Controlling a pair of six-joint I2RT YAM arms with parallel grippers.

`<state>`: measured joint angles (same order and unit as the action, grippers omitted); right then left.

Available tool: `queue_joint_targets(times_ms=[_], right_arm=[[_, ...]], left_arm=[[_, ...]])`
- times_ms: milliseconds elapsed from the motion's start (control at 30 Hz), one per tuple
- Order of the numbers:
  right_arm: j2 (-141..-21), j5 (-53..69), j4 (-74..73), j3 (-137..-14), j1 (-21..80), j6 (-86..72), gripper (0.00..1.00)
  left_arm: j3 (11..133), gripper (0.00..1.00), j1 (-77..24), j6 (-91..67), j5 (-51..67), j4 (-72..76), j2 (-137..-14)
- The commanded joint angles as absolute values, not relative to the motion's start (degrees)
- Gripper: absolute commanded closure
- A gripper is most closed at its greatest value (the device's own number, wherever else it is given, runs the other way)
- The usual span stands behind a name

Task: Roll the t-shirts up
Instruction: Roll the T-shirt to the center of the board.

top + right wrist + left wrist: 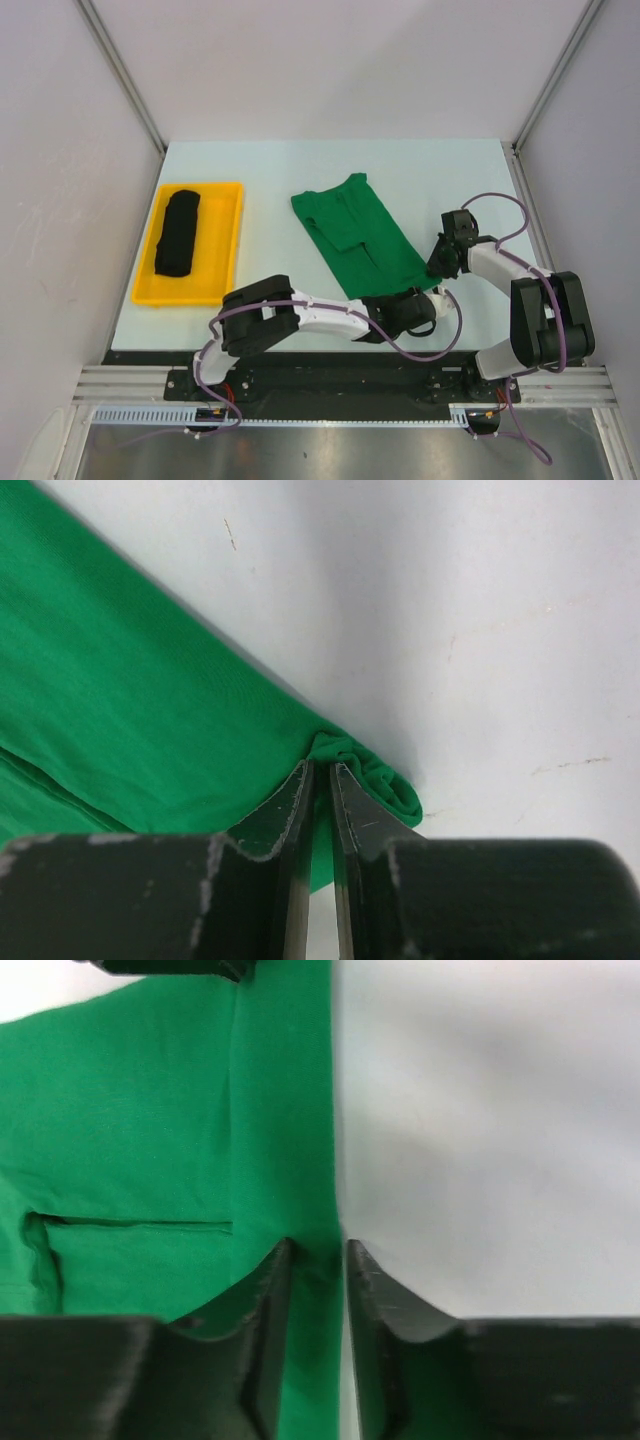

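Note:
The green t-shirt (pixel 355 235) lies folded into a long strip, slanting across the middle of the table. My left gripper (pixel 410 300) is at its near end. In the left wrist view the green t-shirt (pixel 130 1130) lies flat, and the left gripper (pixel 318 1248) stands open by a narrow gap astride its right edge. My right gripper (pixel 440 262) is at the strip's near right corner. In the right wrist view the right gripper (pixel 322 767) is shut on a bunched corner of the green t-shirt (pixel 120 700). The black t-shirt (pixel 180 232) lies rolled in a tray.
The yellow tray (pixel 222 240) with the black roll sits at the table's left side. White walls and metal posts close in the pale table (pixel 300 160) at the back and both sides. Both arm bases stand on the rail at the near edge.

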<state>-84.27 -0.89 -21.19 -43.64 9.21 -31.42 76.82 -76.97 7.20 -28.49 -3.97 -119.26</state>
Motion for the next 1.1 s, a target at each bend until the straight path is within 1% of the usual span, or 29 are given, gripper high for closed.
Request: queue_joint_targets(times_ms=[0, 33, 67, 100, 133, 200, 233, 367, 400, 567, 633, 667, 800, 900, 967, 1067], right_arm=[[-84.4, -0.6, -21.7, -44.5, 8.9, -30.6, 0.84], [-83.6, -0.6, -21.8, -44.6, 8.7, -30.6, 0.76], [-83.0, -0.6, -21.8, -44.6, 8.6, -30.5, 0.7], [-82.4, -0.6, -21.9, -44.6, 8.6, -30.5, 0.66], [-80.7, -0.6, -22.0, -44.6, 8.5, -30.3, 0.58], [-78.7, -0.6, -22.4, -44.6, 8.0, -30.1, 0.53], [-77.6, -0.6, -22.6, -44.6, 7.7, -30.2, 0.49], [-70.1, -0.6, -24.4, -44.6, 5.0, -30.3, 0.45], [-68.9, 1.0, -25.0, -44.6, 4.6, -30.2, 0.44], [-61.8, 0.6, -29.5, -44.6, 3.9, -30.7, 0.44], [-60.2, 0.6, -31.7, -43.8, 4.6, -31.1, 0.45], [-59.1, 0.3, -32.3, -43.3, 4.9, -31.3, 0.45], [-51.9, -1.8, -36.3, -40.4, 6.9, -33.8, 0.46], [-48.4, -2.8, -38.2, -38.3, 10.6, -37.1, 0.5], [-48.0, -5.6, -39.3, -37.7, 16.7, -40.9, 0.51], [-49.0, -11.0, -40.8, -37.4, 24.9, -46.0, 0.57]], left_arm=[[79.0, 0.75, -76.4, 8.2, -27.3, -3.3, -120.8], [79.1, 0.82, -75.6, 7.6, -25.8, -3.7, -120.8], [78.8, 0.86, -75.1, 6.9, -23.5, -4.0, -120.1], [78.3, 0.88, -74.7, 5.3, -20.3, -3.7, -119.4], [77.4, 0.92, -74.0, 4.7, -18.0, -3.0, -118.5], [75.0, 0.95, -73.4, 1.8, -11.9, -0.7, -115.5], [74.4, 0.96, -72.7, 0.7, -9.7, -0.5, -114.5], [70.6, 0.99, -70.7, -8.8, 0.1, 2.9, -111.6], [69.7, 1.0, -70.3, -10.5, 2.3, 4.6, -110.3], [63.6, 1.0, -68.5, -21.6, 14.3, 11.9, -107.8], [62.4, 1.0, -67.3, -24.4, 18.6, 15.7, -108.1], [61.4, 1.0, -66.9, -27.0, 22.5, 16.9, -108.3], [60.8, 0.99, -63.9, -31.5, 29.3, 19.6, -110.1], [60.3, 0.99, -61.4, -34.8, 33.9, 22.0, -111.6], [60.6, 0.98, -60.4, -35.7, 35.3, 22.0, -112.8], [61.9, 0.98, -59.2, -35.8, 37.3, 21.0, -114.4]])
